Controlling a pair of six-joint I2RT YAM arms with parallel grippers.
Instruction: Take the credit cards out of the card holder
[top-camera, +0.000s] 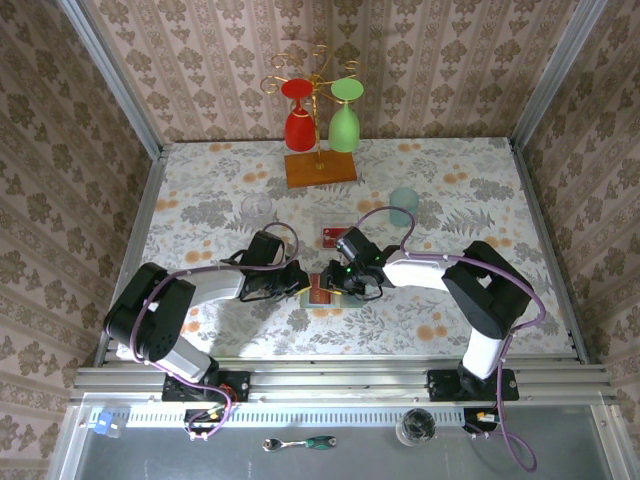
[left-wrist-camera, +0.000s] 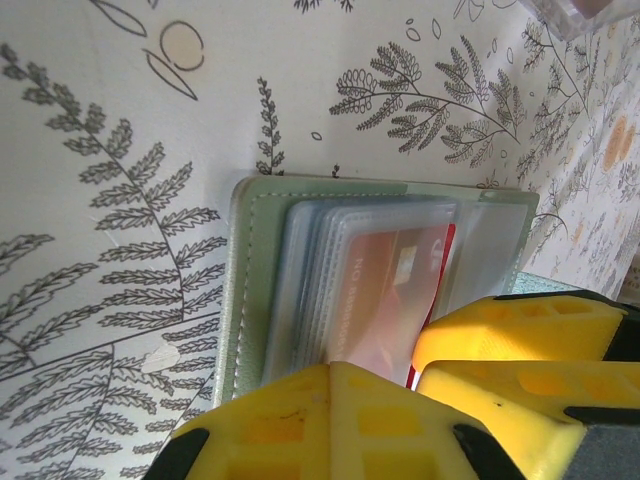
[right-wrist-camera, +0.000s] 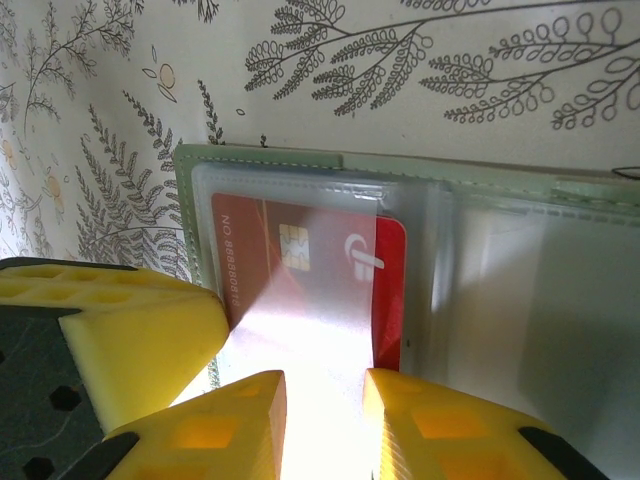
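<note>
The pale green card holder (top-camera: 322, 293) lies open on the table between my two grippers. Its green border (left-wrist-camera: 250, 280) frames a stack of clear sleeves. One red credit card (right-wrist-camera: 390, 270) sits in the top sleeve, its right edge sticking out bare; the same card (left-wrist-camera: 395, 290) shows through the plastic in the left wrist view. My left gripper (left-wrist-camera: 335, 368) is shut, its tips resting on the sleeves' near edge. My right gripper (right-wrist-camera: 325, 385) hangs over the same sleeve, its jaws a little apart and gripping nothing. Another red card (top-camera: 335, 236) lies in a clear plastic box behind the holder.
A rack with a red and a green glass (top-camera: 320, 115) stands on a wooden base (top-camera: 320, 168) at the back. A pale teal cup (top-camera: 403, 205) is back right and a clear glass (top-camera: 257, 208) back left. Wallpapered walls enclose the table.
</note>
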